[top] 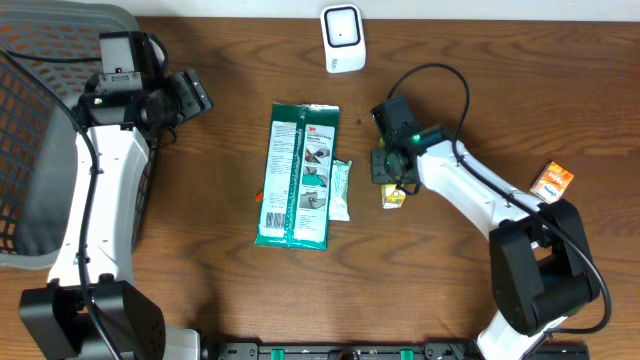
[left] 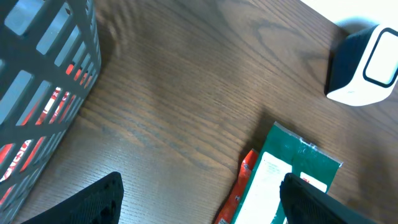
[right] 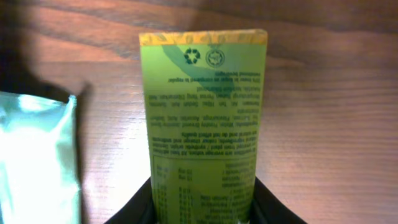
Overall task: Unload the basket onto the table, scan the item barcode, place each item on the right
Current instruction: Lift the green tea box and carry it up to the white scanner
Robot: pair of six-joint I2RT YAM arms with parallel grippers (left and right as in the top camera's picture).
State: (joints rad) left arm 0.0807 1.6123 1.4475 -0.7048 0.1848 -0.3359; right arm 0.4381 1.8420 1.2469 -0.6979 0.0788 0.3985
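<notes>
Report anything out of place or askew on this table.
Nothing looks spilled or damaged. Only the small orange box stands out: it sits alone near the right edge, turned askew, away from the green pack and scanner.

Wooden table [top: 220,300]: white scanner [top: 342,38] top centre, green packet [top: 297,175] mid-frame, pale sachet [top: 341,190] beside it, yellow-green carton [top: 393,198], orange box [top: 551,181] far right.

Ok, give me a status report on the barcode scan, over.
Left gripper open, idle by the basket. Right gripper straddling the green carton, grip unconfirmed. Pale pouch right beside it; scanner unobstructed.
</notes>
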